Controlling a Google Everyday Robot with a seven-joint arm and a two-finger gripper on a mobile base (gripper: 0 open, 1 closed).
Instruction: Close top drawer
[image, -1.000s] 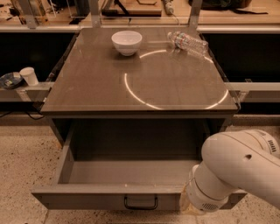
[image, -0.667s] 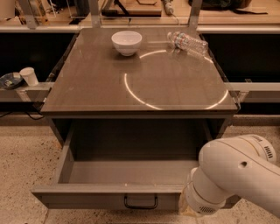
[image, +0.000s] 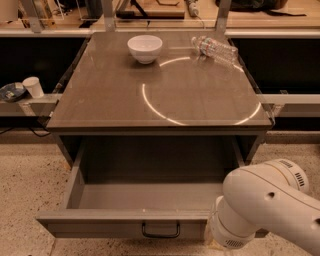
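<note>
The top drawer (image: 95, 227) is a wide grey metal drawer, pulled far out of the cabinet toward me. Its inside looks empty. A small dark bar handle (image: 160, 230) sits at the centre of its flat front. My white arm (image: 265, 210) fills the lower right and covers the drawer's right front corner. My gripper is only partly in view; it lies at the arm's rounded joint, low at the drawer's front, right of the handle, partly hidden.
The grey cabinet top (image: 115, 95) holds a white bowl (image: 145, 48) at the back and a clear plastic bottle (image: 216, 48) lying on its side at the back right. A white cup (image: 34, 86) and a dark dish (image: 11, 91) sit on a ledge at left. Speckled floor lies around.
My arm has shifted a little left and down over the drawer's right front corner. The drawer stays open as before.
</note>
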